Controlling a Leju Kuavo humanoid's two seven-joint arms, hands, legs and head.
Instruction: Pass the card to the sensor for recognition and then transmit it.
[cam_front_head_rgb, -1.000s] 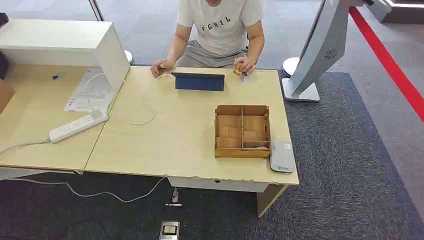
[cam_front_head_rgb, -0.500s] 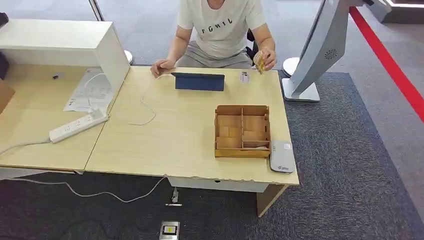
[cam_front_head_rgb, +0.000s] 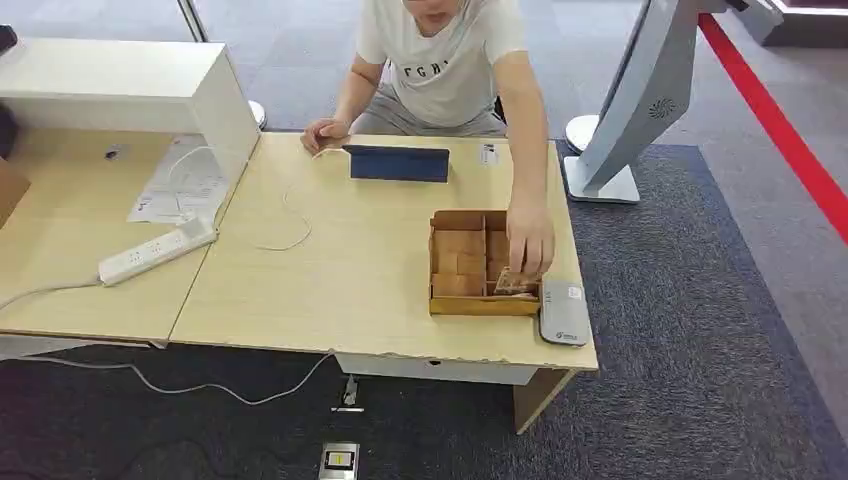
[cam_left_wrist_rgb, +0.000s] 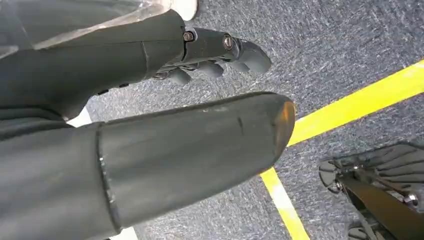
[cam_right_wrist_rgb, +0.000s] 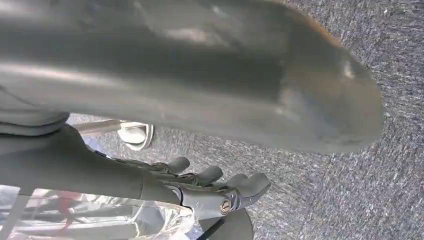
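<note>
A person's hand (cam_front_head_rgb: 530, 240) reaches into the wooden divided box (cam_front_head_rgb: 461, 262) and sets a small stack of cards (cam_front_head_rgb: 515, 283) into its near right compartment. The grey-white card sensor (cam_front_head_rgb: 563, 313) lies just right of the box at the table's front edge. One small card (cam_front_head_rgb: 488, 153) lies at the far edge beside the dark blue tablet (cam_front_head_rgb: 398, 163). My left hand (cam_left_wrist_rgb: 190, 150) hangs over grey carpet with its fingers (cam_left_wrist_rgb: 225, 47) apart from the thumb, holding nothing. My right hand (cam_right_wrist_rgb: 225, 75) hangs likewise, its fingers (cam_right_wrist_rgb: 215, 185) spread and empty.
The person sits behind the light wooden table (cam_front_head_rgb: 330, 280). A white power strip (cam_front_head_rgb: 157, 251) and papers (cam_front_head_rgb: 180, 180) lie at the left beside a white cabinet (cam_front_head_rgb: 130, 85). A grey kiosk stand (cam_front_head_rgb: 630, 110) rises at the right on the carpet.
The person's hand has carried the stack of cards from the table's far edge down into the box's near right compartment. My hands have not entered the head view.
</note>
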